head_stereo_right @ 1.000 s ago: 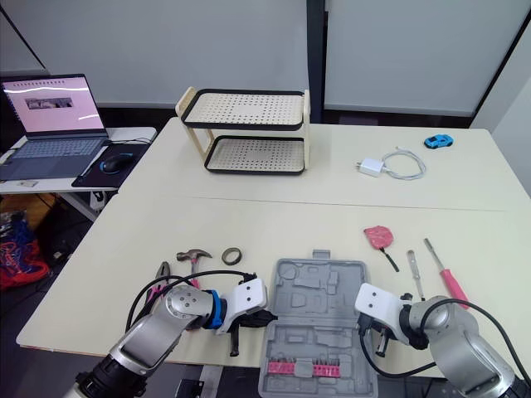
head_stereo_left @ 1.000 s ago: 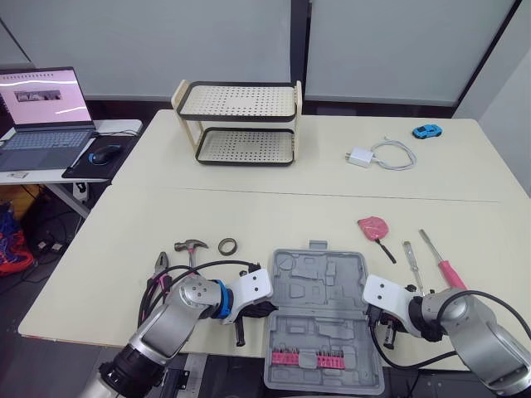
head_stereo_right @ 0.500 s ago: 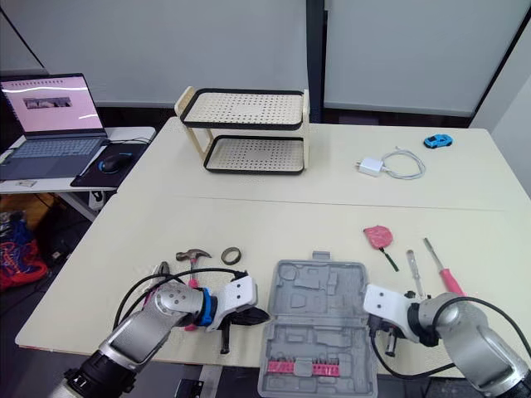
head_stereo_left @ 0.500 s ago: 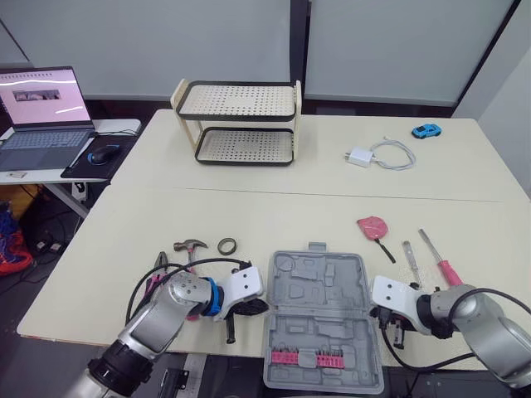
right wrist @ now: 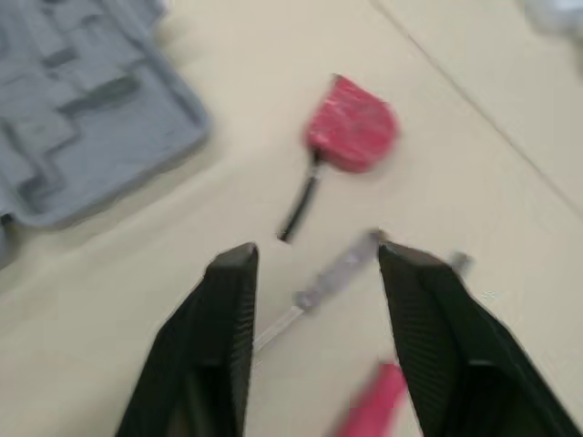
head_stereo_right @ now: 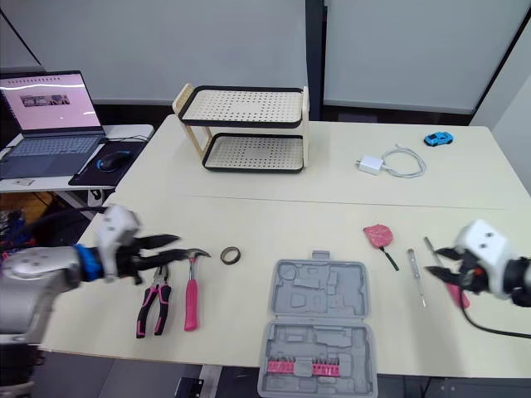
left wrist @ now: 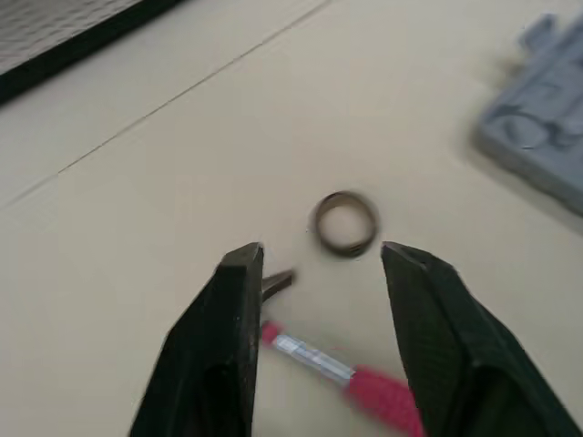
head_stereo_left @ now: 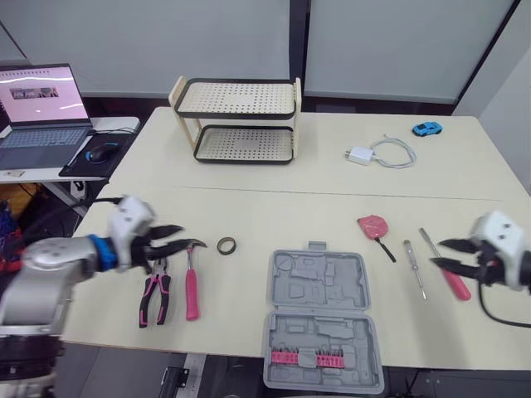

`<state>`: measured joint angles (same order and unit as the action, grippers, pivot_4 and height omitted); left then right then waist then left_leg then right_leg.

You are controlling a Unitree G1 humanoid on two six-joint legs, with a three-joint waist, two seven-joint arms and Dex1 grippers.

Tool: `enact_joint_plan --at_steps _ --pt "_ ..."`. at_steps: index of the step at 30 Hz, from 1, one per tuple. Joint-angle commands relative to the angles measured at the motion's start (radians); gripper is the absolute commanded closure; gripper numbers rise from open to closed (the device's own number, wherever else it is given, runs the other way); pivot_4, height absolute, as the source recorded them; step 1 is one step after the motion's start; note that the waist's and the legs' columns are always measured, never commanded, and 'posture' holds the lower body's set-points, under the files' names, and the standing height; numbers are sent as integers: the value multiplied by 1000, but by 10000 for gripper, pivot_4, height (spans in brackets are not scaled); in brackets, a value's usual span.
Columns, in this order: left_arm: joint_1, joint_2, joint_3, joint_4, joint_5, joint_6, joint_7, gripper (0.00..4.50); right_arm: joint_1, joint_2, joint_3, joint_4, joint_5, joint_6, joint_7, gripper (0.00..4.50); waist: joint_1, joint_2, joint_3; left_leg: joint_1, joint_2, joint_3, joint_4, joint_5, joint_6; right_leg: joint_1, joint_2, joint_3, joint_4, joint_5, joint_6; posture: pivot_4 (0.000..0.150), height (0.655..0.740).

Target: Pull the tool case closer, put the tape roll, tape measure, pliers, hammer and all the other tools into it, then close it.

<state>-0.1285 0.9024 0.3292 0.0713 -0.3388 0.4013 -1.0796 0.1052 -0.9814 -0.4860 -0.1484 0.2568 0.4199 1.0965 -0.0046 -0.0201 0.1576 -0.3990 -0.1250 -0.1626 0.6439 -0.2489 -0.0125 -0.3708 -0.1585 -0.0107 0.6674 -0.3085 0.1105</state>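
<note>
Both arms have swung outward from the tool case. The left gripper, jaws wide and empty, hovers over the pliers and hammer. The case lies open at the worktop's front edge. The right gripper, jaws spread and empty, is beside the screwdriver.

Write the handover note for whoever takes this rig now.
Left gripper: jaws open, empty, at the head of the hammer. Right gripper: jaws open, empty, by the pink screwdriver.
Tool case open at the table near edge, no loose tool inside.
Tape roll, hammer, pliers lie left of it; tape measure, slim metal tool right.
Left: pack everything, close case.
</note>
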Motion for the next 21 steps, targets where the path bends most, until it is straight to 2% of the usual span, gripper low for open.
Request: enact_joint_plan --at_steps 1,4,5,9,13,16,21 --pt "0 47 165 250 -26 -97 8 14183 -23 33 -138 214 27 -161 -35 11085 -1 0 0 0 0 0 -1 0 0 1 0 0 -2 0 -1 1500 7400" --pt "-26 79 183 479 12 -181 42 4936 -60 48 -170 406 17 -265 -93 685 -5 0 0 0 -1 0 -1 -1 1 0 0 0 -4 1 -1 1500 7400" --pt "-38 85 180 538 25 -201 60 1376 -70 50 -174 460 15 -290 -111 0 -7 1 0 1 0 0 -1 -1 1 -1 0 0 -4 1 -1 1500 7400" --pt "-86 89 152 719 74 -289 128 355 -100 49 -165 655 -8 -385 -185 0 -9 1 0 2 0 0 -1 -1 2 -2 0 0 -3 1 -1 1500 7400" --pt "-105 70 136 779 90 -347 160 355 -152 45 -150 772 -8 -444 -264 0 -17 1 0 2 -1 0 -1 -1 1 -2 0 0 -3 1 -1 1500 7400" --pt "-108 54 161 758 54 -369 154 355 -179 59 -119 701 13 -435 -279 0 -27 2 0 2 0 0 -1 -1 1 -2 0 1 -2 1 -1 1500 7400" --pt "-77 52 168 696 32 -386 152 355 -202 140 -15 400 56 -350 -299 0 -49 3 -1 1 2 0 -1 -1 0 -1 1 1 1 1 -1 1500 7400"
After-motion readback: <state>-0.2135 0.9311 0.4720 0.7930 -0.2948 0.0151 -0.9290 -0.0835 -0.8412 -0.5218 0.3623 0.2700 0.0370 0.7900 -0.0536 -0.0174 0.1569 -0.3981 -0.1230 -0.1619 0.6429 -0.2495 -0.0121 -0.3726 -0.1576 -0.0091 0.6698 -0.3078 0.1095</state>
